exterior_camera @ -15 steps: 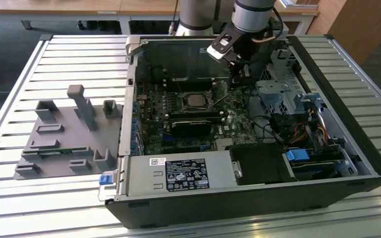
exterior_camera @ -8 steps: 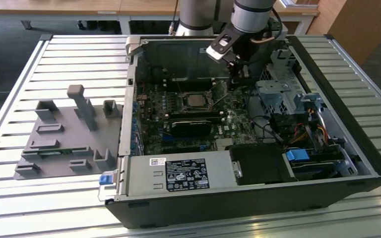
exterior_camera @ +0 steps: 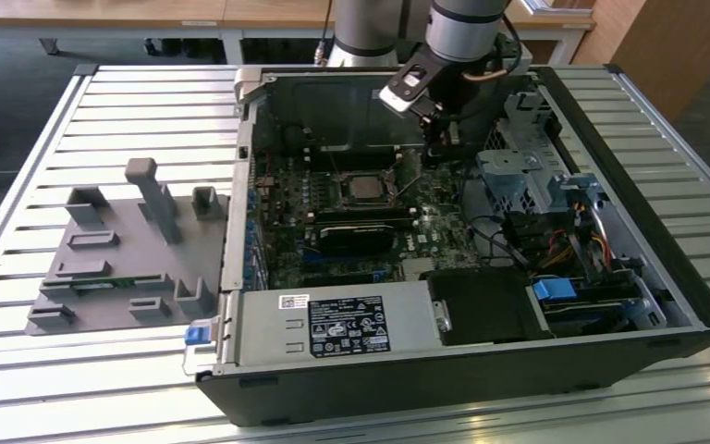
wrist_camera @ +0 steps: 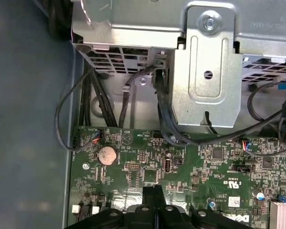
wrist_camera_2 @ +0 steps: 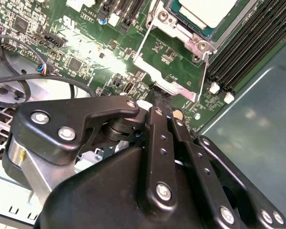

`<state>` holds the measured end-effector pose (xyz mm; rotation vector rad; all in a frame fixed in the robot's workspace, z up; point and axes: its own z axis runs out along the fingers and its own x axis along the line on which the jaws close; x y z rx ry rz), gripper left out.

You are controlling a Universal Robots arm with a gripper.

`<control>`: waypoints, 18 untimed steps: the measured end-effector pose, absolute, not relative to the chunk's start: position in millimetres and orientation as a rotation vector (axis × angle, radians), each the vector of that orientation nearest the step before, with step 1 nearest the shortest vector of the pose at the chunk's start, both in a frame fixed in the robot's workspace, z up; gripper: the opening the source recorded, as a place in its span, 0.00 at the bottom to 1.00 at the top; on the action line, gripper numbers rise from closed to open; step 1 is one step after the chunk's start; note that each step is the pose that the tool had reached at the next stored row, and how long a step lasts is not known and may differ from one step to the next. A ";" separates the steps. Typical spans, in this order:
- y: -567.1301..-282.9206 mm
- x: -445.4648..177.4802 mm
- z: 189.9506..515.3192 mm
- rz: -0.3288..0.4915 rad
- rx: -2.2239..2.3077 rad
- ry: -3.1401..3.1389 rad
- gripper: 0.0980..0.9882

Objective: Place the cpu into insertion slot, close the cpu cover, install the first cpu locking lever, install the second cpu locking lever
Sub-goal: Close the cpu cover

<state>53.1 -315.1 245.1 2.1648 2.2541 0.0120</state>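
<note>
While cpu (wrist_camera_2: 203,10) sits socketed, fingers (wrist_camera_2: 159,103) pinch cpu cover (wrist_camera_2: 175,86)

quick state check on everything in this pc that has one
cpu: seated in the insertion slot
cpu cover: open, swung off the slot
end effector: shut on the cover's free edge
computer case: side panel off, lying flat

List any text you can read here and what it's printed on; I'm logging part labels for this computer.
The big label on the metal box, exterior view: print too small to read.
The small white sticker above it: too small to read.
White lettering on the green circuit board, in both wrist views: too small to quote reliably.
Nothing can be quoted with confidence.
</note>
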 end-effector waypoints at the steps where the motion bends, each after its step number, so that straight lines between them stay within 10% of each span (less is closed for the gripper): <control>1: -315.1 52.5 245.0 0.012 2.165 2.254 0.01; 18: -315.1 41.2 244.9 0.012 2.165 2.254 0.01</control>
